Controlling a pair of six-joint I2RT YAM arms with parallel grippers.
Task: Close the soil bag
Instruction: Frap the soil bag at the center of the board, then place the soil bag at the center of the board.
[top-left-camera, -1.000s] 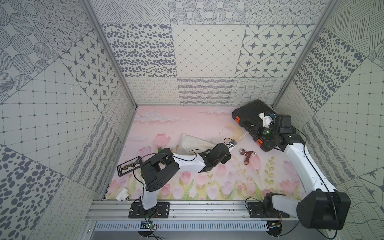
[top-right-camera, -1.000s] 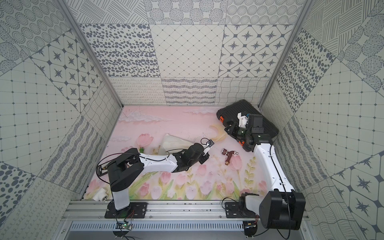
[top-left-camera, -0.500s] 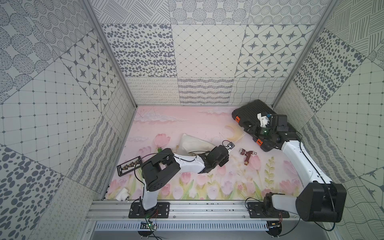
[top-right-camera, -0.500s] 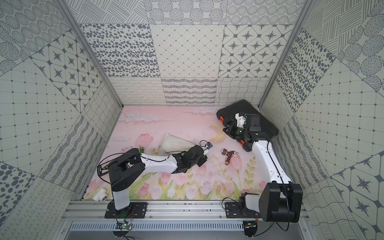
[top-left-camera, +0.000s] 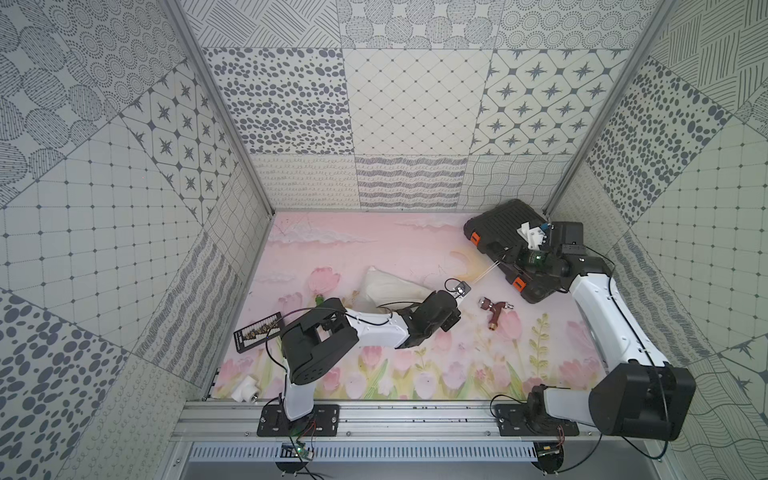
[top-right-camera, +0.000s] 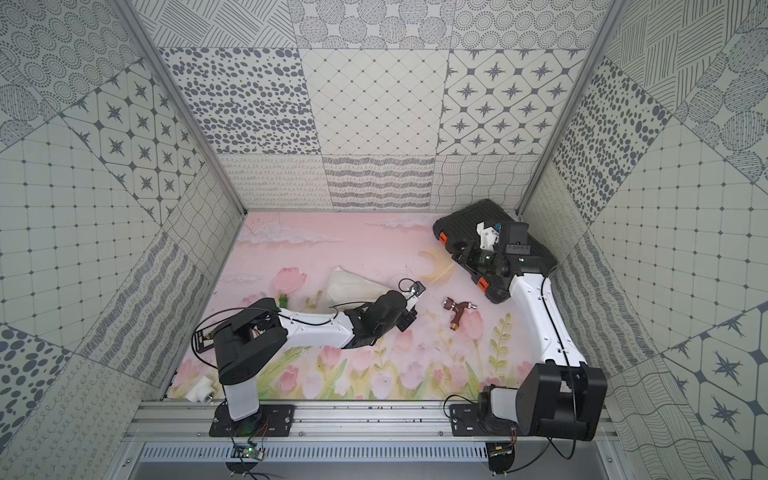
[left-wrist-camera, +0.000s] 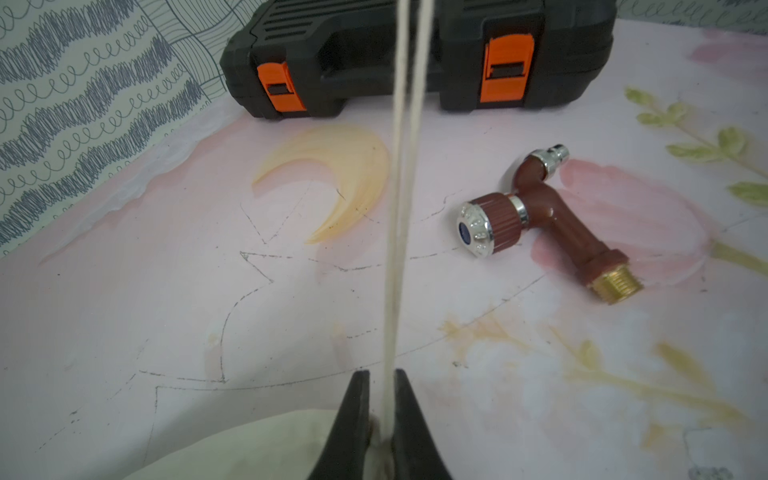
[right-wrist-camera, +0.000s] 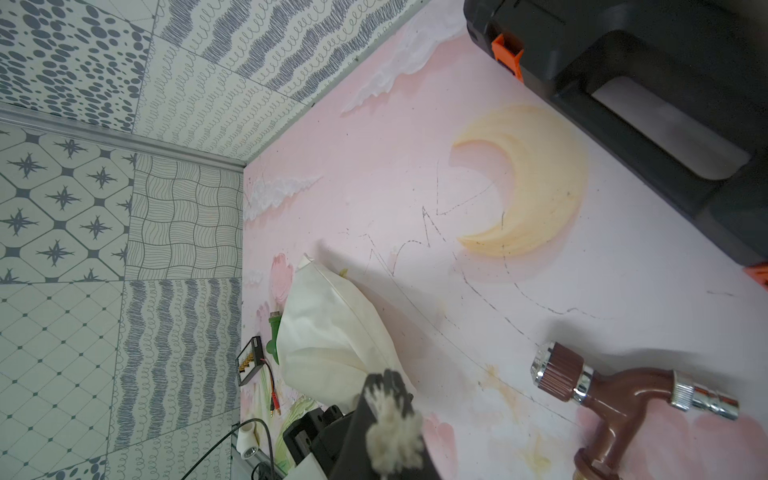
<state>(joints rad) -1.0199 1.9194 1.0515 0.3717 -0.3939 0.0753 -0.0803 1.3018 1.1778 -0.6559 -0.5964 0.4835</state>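
No text, number or brand legible in any view. Black card (top-left-camera: 258, 337) on the table (top-left-camera: 374, 249): rows of gold marks, too small for me to read. Tap (left-wrist-camera: 552, 216): blue cap on the knob, marking blurred.

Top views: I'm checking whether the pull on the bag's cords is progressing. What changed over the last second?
Little. The right arm drew slightly back from the front rail; the right hand barely moved above the black case, still shut on the cords. The left hand kept pinching the bag at its neck. Bag, tap and case stayed put.
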